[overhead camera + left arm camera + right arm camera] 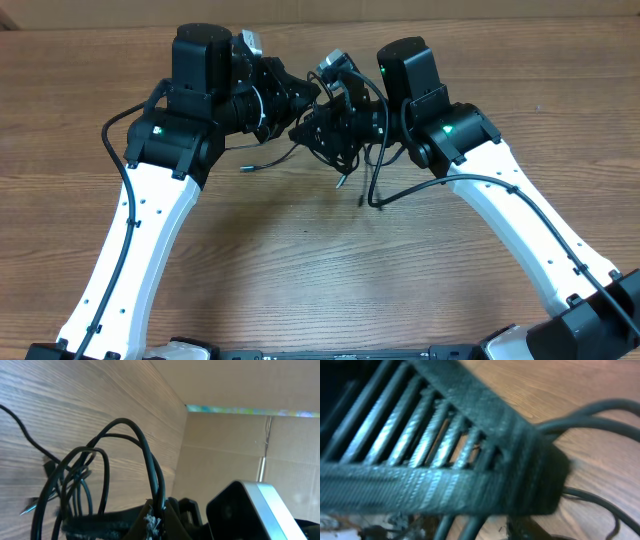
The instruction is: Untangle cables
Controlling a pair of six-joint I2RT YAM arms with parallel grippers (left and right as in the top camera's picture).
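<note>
The cables (352, 158) are a bunch of thin black cords held up between both grippers at the back middle of the table. Loose ends hang toward the wood, one plug at the left (245, 167) and one silver tip below (341, 183). My left gripper (300, 100) is shut on two cords that arch up out of its jaws (158, 519) in the left wrist view (142, 442). My right gripper (335, 125) is pressed close against the left one, in the bunch. Its wrist view is blurred; cords (600, 415) run toward its jaws (480, 530) behind a ribbed black finger (445, 460).
The wooden table (300, 260) stretches in front of the arms. A cardboard wall (225, 445) stands behind the table's back edge. Each arm's own thick black wire (118, 140) runs along its white links.
</note>
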